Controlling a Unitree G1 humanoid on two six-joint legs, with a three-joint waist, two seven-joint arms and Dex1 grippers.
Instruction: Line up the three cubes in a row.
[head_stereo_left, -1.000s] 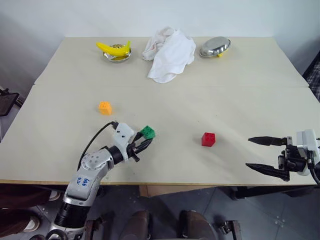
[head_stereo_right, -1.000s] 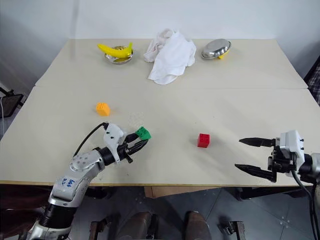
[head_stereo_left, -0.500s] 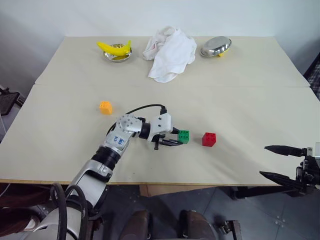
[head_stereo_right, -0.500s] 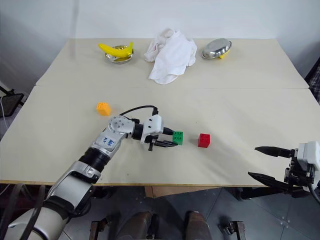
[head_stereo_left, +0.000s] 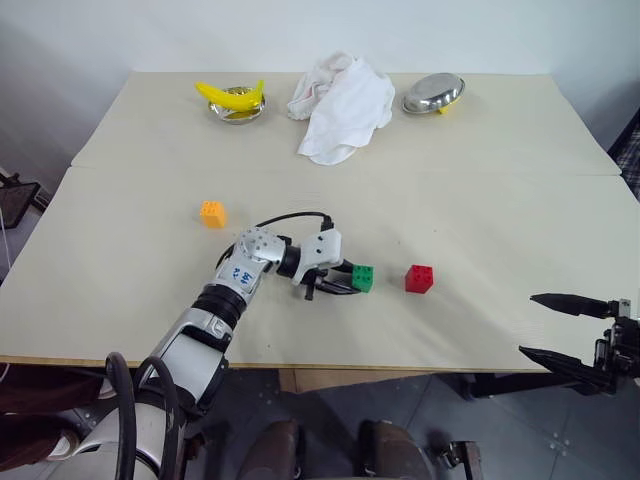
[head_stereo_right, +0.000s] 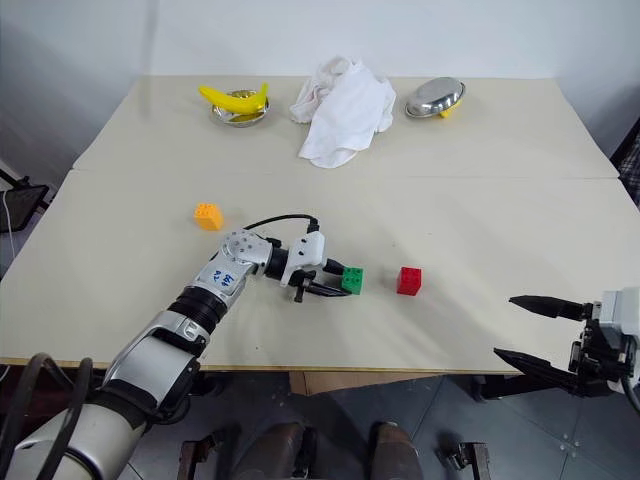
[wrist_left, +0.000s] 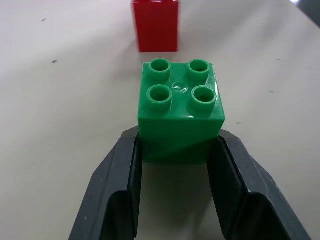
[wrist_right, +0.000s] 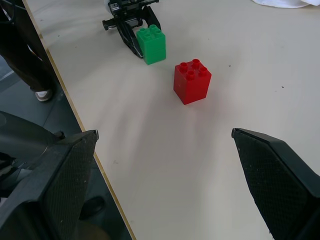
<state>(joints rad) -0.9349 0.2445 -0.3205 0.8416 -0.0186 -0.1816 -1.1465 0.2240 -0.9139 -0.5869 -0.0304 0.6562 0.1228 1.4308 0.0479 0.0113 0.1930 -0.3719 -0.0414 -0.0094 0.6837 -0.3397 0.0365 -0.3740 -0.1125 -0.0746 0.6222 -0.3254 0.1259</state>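
Orange cube (head_stereo_left: 212, 214) sits alone on the left of the surface (head_stereo_left: 480, 200), well apart from the other two and a bit farther back.

Left gripper (head_stereo_left: 347, 281) reaches in low toward the right, jaws clenched on the green cube (head_stereo_left: 363, 277), one on each side of its lower half; the left wrist view shows both fingers (wrist_left: 122, 185) pressed to its flanks, studs up. Green cube looks down at or just above the surface; can't tell if it's resting.

Red cube (head_stereo_left: 419, 278) stands just right of the green one, near but not touching, roughly level with it.

Right gripper (head_stereo_right: 545, 330) hangs off the front right edge of the surface, jaws spread wide, grasping nothing, well apart from the red cube.

Step in hand, as I read it: placing green next to red, so two of three are nearly in line. Next move calls for letting go of green squarely and backing the jaws straight out without nudging it. Then the orange cube has to come over to the left of green, on the same line.
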